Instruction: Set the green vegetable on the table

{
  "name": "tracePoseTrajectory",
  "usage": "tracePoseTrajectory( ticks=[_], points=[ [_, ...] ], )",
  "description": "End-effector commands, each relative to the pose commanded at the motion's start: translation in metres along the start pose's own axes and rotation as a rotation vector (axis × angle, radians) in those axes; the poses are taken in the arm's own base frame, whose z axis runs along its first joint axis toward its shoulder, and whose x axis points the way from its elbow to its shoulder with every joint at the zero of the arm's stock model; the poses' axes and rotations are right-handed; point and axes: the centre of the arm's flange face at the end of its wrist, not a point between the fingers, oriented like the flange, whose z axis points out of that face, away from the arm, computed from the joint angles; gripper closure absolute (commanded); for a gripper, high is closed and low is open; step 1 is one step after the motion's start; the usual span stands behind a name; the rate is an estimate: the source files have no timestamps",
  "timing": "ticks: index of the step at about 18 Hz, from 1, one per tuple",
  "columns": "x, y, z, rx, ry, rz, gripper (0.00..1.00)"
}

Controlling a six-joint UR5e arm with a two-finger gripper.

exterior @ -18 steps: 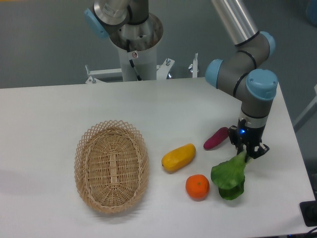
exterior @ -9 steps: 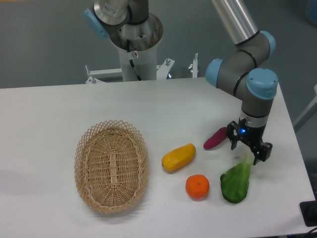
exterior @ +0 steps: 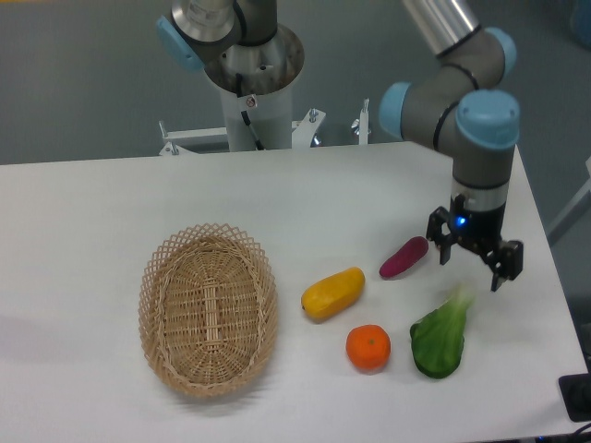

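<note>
At the left of the large white rounded-corner table (exterior: 83, 203), the oval woven wicker basket (exterior: 209, 307) sits with nothing visible in it, same spot as a second ago. Moving right: yellow oblong vegetable (exterior: 333, 293), with the round orange (exterior: 368, 348) at its 5 o'clock, and the small purple eggplant-like piece (exterior: 404, 257) at its 2 o'clock, none of them shifted. Next, the green bok-choy-like vegetable with dark leaves and pale stem (exterior: 438, 337) now lies flat on the table just right of the orange, stem tip pointing to about 1 o'clock. A second ago it hung from the fingers; half a second ago it was down with the fingers spread around the stem. Now the black two-finger gripper (exterior: 475, 261) has lifted clear, jaws spread wide and holding nothing, sitting at the vegetable's 1 o'clock with a visible gap to the stem. Judgement: drop is done, vegetable looks stable, only retreat remains.
</note>
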Motion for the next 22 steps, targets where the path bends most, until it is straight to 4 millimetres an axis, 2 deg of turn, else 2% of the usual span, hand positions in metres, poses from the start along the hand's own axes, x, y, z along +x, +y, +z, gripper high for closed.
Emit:
tracePoseTrajectory(
  ticks=[2, 3, 5, 7, 10, 14, 17, 22],
  points=[
    [-0.001, 0.011, -0.004, -0.017, 0.019, -0.01, 0.0],
    [-0.003, 0.02, -0.012, -0.024, 0.022, -0.022, 0.0],
    [-0.007, 0.025, -0.032, -0.029, 0.038, -0.016, 0.0],
    [-0.012, 0.032, -0.037, -0.032, 0.097, 0.041, 0.0],
    [-0.019, 0.064, -0.053, -0.04, 0.155, 0.084, 0.0],
    [-0.017, 0.101, -0.055, -0.038, 0.181, 0.206, 0.0],
    [-0.017, 0.11, -0.058, -0.028, 0.177, 0.216, 0.0],
    [-0.016, 0.109, -0.056, -0.011, 0.177, 0.212, 0.0]
  ],
)
